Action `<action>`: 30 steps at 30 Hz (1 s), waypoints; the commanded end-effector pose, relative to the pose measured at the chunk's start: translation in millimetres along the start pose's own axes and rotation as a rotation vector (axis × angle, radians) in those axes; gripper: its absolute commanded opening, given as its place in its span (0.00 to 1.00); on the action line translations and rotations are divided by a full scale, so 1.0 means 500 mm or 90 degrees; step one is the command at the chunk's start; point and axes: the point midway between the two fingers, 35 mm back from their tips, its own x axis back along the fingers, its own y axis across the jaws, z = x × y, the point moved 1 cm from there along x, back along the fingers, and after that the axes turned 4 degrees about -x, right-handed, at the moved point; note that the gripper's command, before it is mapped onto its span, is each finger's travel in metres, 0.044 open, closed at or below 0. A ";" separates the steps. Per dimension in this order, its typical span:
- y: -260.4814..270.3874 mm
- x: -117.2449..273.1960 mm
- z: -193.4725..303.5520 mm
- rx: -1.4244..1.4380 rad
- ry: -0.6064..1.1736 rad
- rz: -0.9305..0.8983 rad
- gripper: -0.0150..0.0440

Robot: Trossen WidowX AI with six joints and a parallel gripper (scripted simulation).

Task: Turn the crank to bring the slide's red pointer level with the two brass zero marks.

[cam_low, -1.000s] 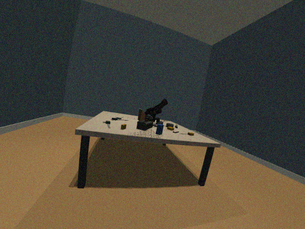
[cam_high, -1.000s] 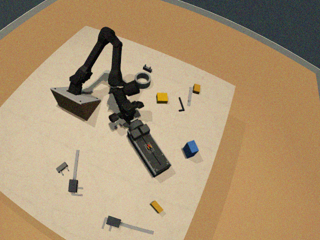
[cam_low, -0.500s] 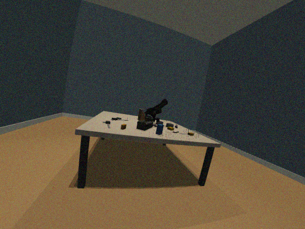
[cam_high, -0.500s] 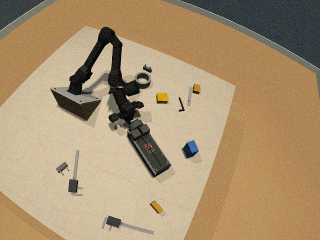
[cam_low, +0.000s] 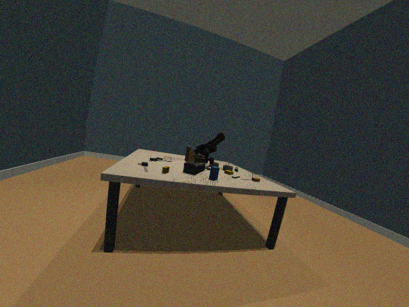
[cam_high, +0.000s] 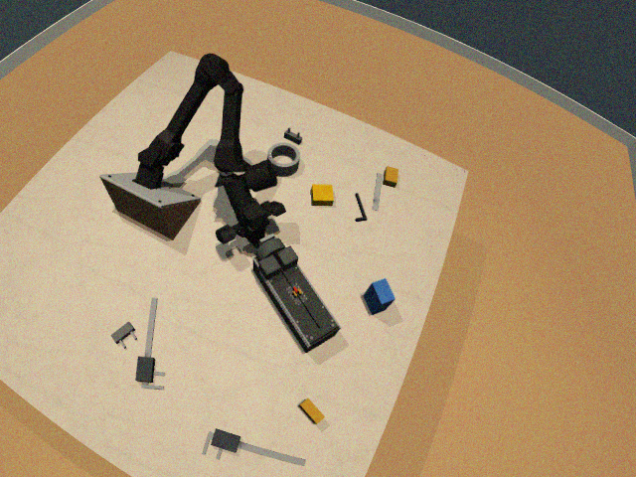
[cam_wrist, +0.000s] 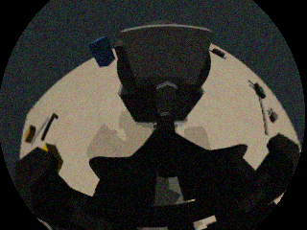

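The machine [cam_high: 311,319] [cam_low: 193,168] [cam_wrist: 165,55] is a long dark box with a slot along its top and grey blocks at the end near the arm. The red pointer [cam_high: 295,290] is a tiny spot at the slot, right by the small brass zero marks. They look close to level, but the view is too coarse to tell whether exactly. My gripper [cam_high: 255,239] [cam_wrist: 161,132] is at the machine's near end, shut on the crank handle. The handle itself is mostly hidden by the dark fingers and the arm. The pointer does not show in the wrist view.
A blue block [cam_high: 380,296] [cam_low: 213,173] [cam_wrist: 102,52] stands beside the machine. A grey ring [cam_high: 283,159] and a yellow block [cam_high: 322,194] lie near the arm. A black hex key [cam_high: 361,207], calipers [cam_high: 145,369] and another yellow block [cam_high: 311,410] lie farther out.
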 end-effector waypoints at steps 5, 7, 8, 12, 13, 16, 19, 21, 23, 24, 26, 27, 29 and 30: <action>-0.018 0.001 -0.002 -0.006 -0.003 0.015 0.25; -0.019 0.001 -0.002 -0.006 -0.003 0.015 0.25; -0.019 0.001 -0.002 -0.006 -0.003 0.015 0.25; -0.019 0.002 -0.002 -0.006 -0.003 0.015 0.25; -0.019 0.002 -0.002 -0.006 -0.003 0.015 0.25; -0.020 0.002 -0.002 -0.006 -0.003 0.015 0.25; -0.020 0.002 -0.002 -0.006 -0.003 0.015 0.25; -0.021 0.002 -0.002 -0.006 -0.003 0.015 0.25; -0.021 0.002 -0.003 -0.006 -0.003 0.015 0.25; -0.021 0.002 -0.003 -0.006 -0.003 0.015 0.25; -0.022 0.002 -0.003 -0.006 -0.003 0.015 0.25; -0.022 0.002 -0.003 -0.006 -0.003 0.015 0.25; -0.022 0.003 -0.003 -0.006 -0.003 0.015 0.25; -0.022 0.003 -0.003 -0.006 -0.003 0.015 0.25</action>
